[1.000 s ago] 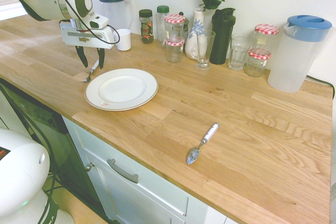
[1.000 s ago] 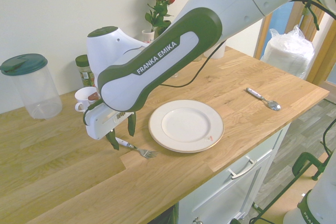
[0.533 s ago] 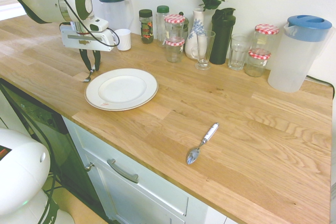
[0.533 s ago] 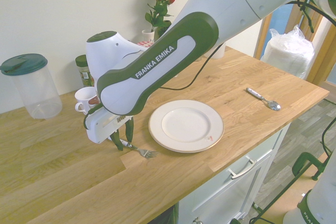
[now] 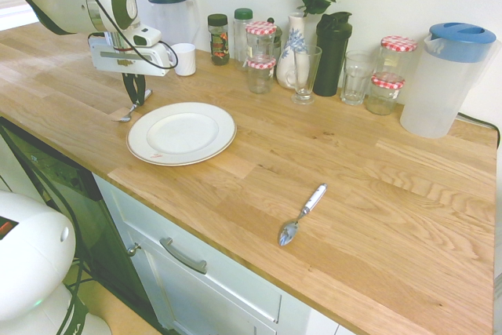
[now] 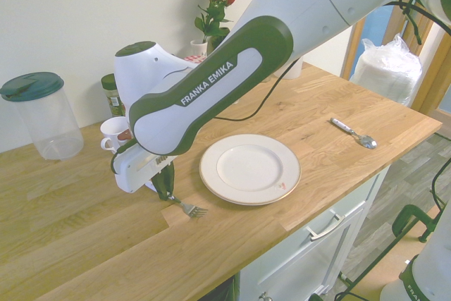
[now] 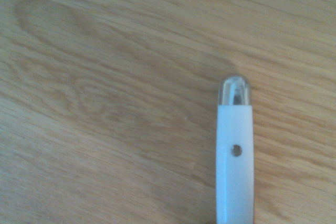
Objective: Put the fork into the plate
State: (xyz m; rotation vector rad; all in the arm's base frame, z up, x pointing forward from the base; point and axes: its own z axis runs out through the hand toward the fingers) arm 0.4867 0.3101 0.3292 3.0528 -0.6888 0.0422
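My gripper (image 5: 135, 93) (image 6: 163, 188) is shut on the fork's pale handle, just left of the plate in the first exterior view. The fork (image 5: 124, 114) (image 6: 190, 208) slants down from the fingers, its silvery tines at or just above the wooden countertop. A round white plate (image 5: 182, 132) (image 6: 249, 168) with a thin dark rim lies flat beside it, nothing on it. The wrist view shows the fork's handle (image 7: 234, 156), white with a silvery end cap, over wood grain.
A white-handled spoon (image 5: 302, 213) (image 6: 354, 134) lies near the counter's front edge. Jars, glasses, a dark bottle, a rose vase (image 5: 294, 56) and a blue-lidded pitcher (image 5: 447, 76) line the back wall. A white cup (image 5: 185, 59) (image 6: 113, 134) stands behind the gripper.
The gripper's fingers, open astride the fork handle a second ago, have shut on it. The fork's tines have shifted slightly away from the plate.
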